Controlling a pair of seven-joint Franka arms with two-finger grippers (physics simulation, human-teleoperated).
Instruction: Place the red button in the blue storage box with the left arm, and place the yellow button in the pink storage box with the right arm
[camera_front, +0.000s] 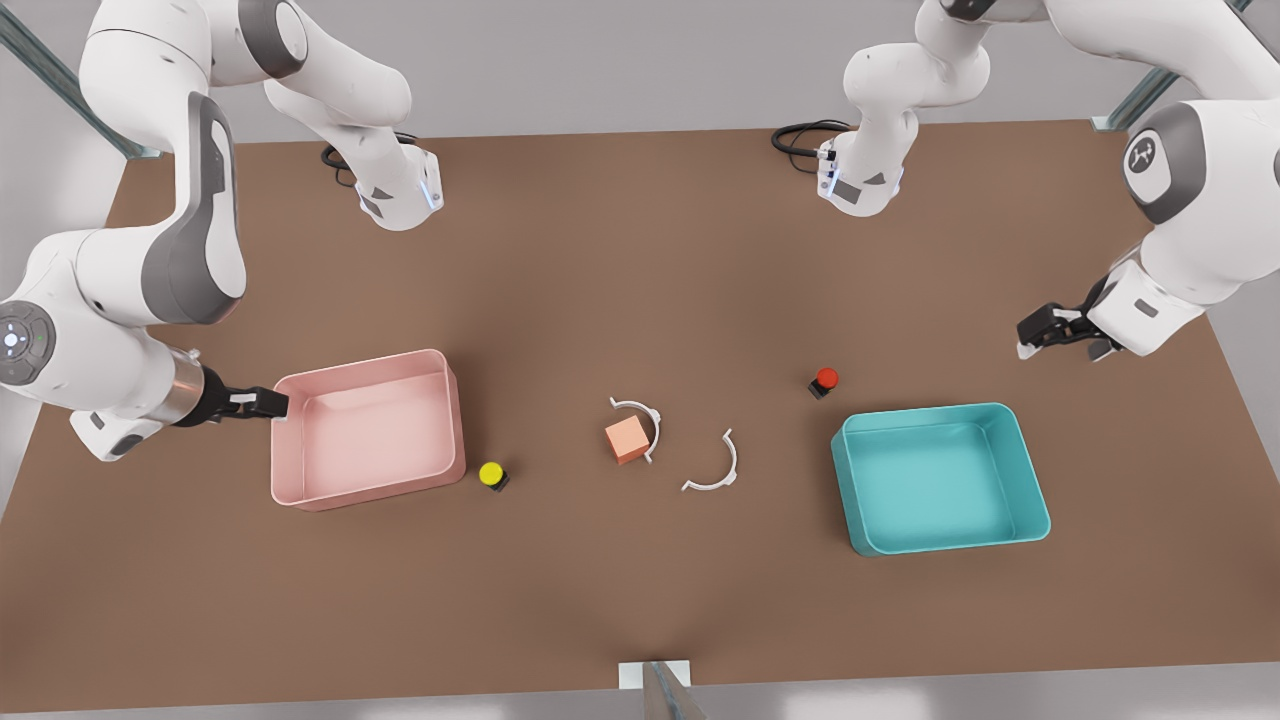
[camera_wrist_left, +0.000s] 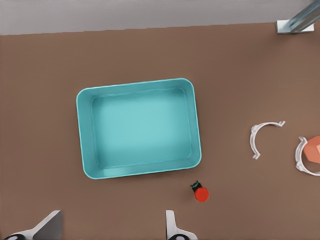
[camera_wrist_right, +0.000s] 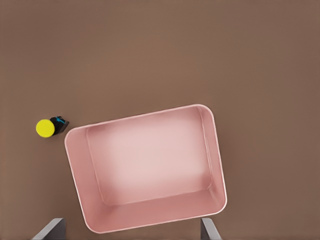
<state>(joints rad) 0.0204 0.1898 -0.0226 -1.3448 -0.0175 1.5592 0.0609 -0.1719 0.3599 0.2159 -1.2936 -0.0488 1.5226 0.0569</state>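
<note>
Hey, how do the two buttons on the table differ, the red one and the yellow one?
The red button has a red cap; the yellow button has a yellow one. The red button sits apart from the blue box, off its far corner; the yellow button lies close beside the pink box. Both are tiny domes on black bases, on the table, ungrasped, outside their boxes.

pink storage box: left of centre, empty
yellow button: just off its right side
orange cube: centre, beside white ring pieces
red button: above blue storage box, right
</note>
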